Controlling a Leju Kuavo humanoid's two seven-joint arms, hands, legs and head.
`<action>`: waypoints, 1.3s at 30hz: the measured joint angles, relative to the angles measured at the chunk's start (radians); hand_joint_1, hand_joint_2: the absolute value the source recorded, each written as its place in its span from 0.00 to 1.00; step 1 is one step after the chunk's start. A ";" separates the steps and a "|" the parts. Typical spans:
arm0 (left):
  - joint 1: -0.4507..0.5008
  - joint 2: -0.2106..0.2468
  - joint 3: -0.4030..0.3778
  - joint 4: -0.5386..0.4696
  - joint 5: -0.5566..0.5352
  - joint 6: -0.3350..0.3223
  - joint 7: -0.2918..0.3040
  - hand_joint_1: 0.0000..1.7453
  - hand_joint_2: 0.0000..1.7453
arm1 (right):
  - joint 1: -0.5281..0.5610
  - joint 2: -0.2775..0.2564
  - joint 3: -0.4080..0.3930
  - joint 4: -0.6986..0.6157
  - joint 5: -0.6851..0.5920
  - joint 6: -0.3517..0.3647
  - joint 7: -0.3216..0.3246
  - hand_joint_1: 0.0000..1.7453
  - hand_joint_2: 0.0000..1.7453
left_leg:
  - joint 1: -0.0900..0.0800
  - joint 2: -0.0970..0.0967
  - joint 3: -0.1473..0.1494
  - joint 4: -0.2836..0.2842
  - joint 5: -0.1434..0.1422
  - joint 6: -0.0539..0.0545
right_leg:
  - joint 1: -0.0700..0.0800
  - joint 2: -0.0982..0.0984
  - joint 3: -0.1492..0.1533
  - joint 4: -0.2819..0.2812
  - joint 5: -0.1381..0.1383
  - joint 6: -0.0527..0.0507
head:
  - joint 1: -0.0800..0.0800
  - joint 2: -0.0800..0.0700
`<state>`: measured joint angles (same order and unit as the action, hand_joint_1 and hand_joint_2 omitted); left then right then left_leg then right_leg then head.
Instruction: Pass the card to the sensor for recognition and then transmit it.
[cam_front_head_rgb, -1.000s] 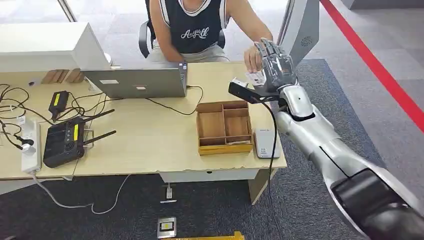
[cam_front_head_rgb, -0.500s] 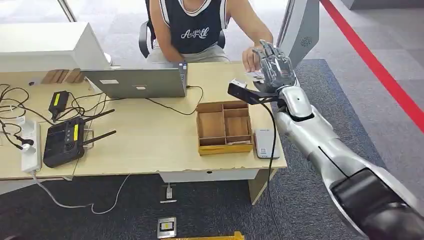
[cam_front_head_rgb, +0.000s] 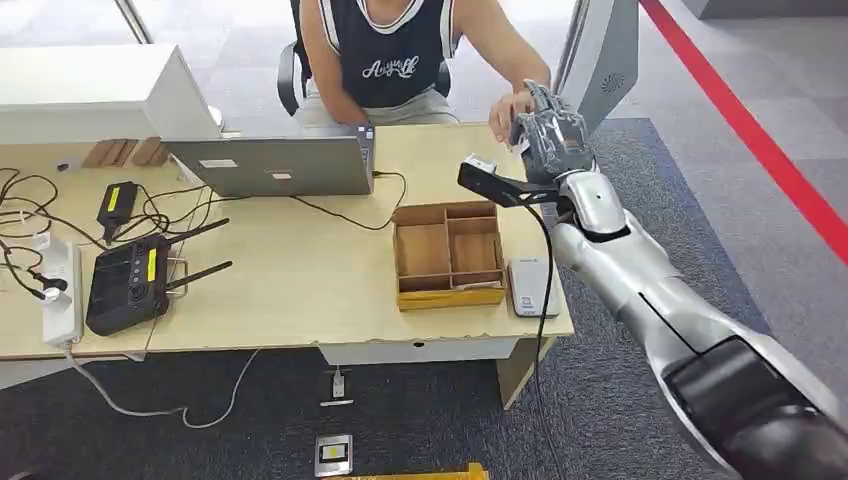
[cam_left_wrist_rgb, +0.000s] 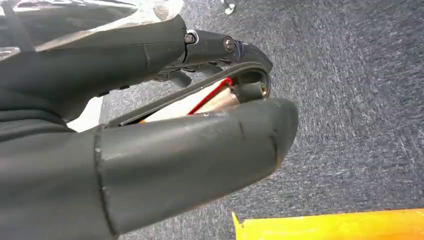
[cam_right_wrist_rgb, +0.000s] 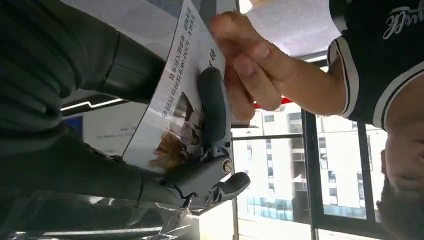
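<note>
Head view, left to right: white power strip at the desk's left edge, black router with antennas beside it, tangled black cables around both. Grey laptop at desk centre, back side facing the camera. Wooden compartment tray right of centre. White card sensor just beside the tray, near the desk's right front corner. Right hand raised over the desk's far right corner, at the seated person's hand. Card is held in the right hand: the right wrist view shows a dark finger pressed across the card's printed face, thumb behind it, pinching it. The person's fingers touch the card's far end. Left hand hangs over grey carpet; thumb and fingers close together, nothing visibly held.
</note>
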<state>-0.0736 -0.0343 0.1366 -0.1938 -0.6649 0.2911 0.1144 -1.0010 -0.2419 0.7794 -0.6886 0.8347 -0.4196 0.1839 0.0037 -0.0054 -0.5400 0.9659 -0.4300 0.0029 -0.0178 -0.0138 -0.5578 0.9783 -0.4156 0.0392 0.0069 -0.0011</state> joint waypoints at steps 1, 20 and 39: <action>0.000 0.000 0.000 0.000 0.000 0.000 0.000 0.00 0.00 | 0.000 0.000 0.001 0.000 0.000 0.000 0.000 1.00 1.00 | 0.000 0.000 0.000 0.000 0.000 0.000 | 0.000 0.000 0.000 0.000 0.000 0.000 | 0.000 0.000; 0.000 -0.001 -0.001 0.000 0.003 0.001 0.000 0.00 0.00 | 0.000 0.002 0.011 -0.008 0.000 0.002 0.000 1.00 1.00 | 0.000 0.000 0.000 0.000 0.000 0.000 | 0.000 0.000 0.000 0.000 0.000 0.000 | 0.000 0.000; 0.002 0.004 -0.001 0.000 0.024 0.005 0.016 0.00 0.00 | 0.127 -0.089 0.009 -0.017 -0.009 0.076 -0.001 1.00 1.00 | 0.000 0.000 -0.001 0.000 -0.001 0.000 | 0.000 0.000 -0.001 -0.001 0.000 0.000 | 0.000 0.000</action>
<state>-0.0717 -0.0301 0.1358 -0.1938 -0.6405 0.2964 0.1308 -0.8742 -0.3311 0.7885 -0.7057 0.8255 -0.3437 0.1831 0.0035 -0.0051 -0.5406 0.9663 -0.4306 0.0031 -0.0180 -0.0136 -0.5586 0.9777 -0.4155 0.0392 0.0072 -0.0011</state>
